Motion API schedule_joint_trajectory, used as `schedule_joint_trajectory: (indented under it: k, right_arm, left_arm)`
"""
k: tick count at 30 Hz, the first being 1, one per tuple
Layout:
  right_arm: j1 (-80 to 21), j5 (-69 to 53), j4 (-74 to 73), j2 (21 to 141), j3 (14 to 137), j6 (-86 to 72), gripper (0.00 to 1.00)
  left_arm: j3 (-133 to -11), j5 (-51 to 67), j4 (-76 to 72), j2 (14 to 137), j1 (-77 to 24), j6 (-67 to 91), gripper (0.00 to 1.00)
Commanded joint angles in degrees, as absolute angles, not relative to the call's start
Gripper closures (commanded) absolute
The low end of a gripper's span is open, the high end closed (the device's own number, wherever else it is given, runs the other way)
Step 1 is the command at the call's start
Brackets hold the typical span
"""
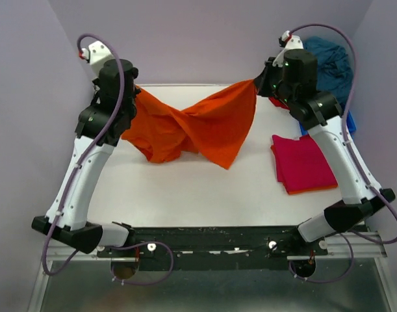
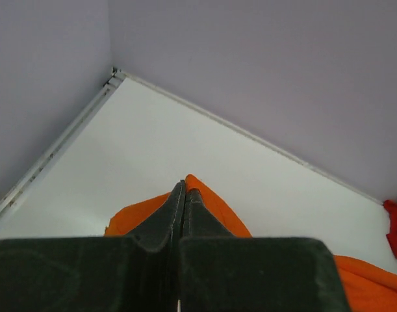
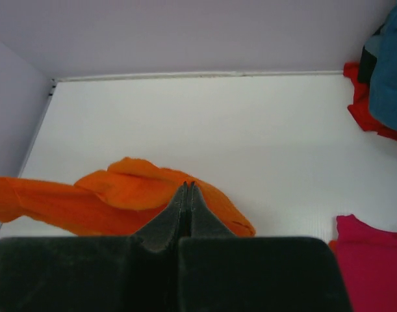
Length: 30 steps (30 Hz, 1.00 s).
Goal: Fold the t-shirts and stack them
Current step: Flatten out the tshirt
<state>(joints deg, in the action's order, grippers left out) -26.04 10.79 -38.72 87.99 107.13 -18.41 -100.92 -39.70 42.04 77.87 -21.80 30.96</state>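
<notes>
The bright orange t-shirt (image 1: 198,127) hangs twisted above the table between my two grippers. My left gripper (image 1: 134,91) is shut on its left corner; in the left wrist view the gripper (image 2: 185,188) has orange cloth (image 2: 217,208) pinched at its tips. My right gripper (image 1: 258,83) is shut on the right corner; in the right wrist view the gripper (image 3: 187,187) sits over the orange cloth (image 3: 120,188). A folded magenta-red t-shirt (image 1: 303,162) lies at the right, also in the right wrist view (image 3: 370,266). A teal-blue t-shirt (image 1: 331,65) and a red one (image 3: 364,104) are piled at the far right.
The white table (image 1: 198,195) has purple walls on three sides. A bit of blue bin (image 1: 349,120) shows behind my right arm. The black rail (image 1: 211,237) with both arm bases runs along the near edge.
</notes>
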Motion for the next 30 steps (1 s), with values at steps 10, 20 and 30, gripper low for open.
schedule_joint_trajectory:
  k: [10, 20, 30]
  right_arm:
    - [-26.2, 0.6, -47.9, 66.7, 104.3, -16.7, 0.99]
    - [-24.9, 4.7, -48.1, 85.3, 106.1, -15.5, 0.99]
    - [-17.6, -1.2, -45.3, 103.5, 107.7, -18.4, 0.11]
  left_arm:
    - [-102.0, -37.2, 36.9, 51.3, -21.4, 19.6, 1.0]
    - [-74.6, -35.9, 34.0, 47.0, -21.4, 29.6, 1.0]
    - [-62.6, -31.4, 21.4, 53.9, -21.4, 31.4, 1.0]
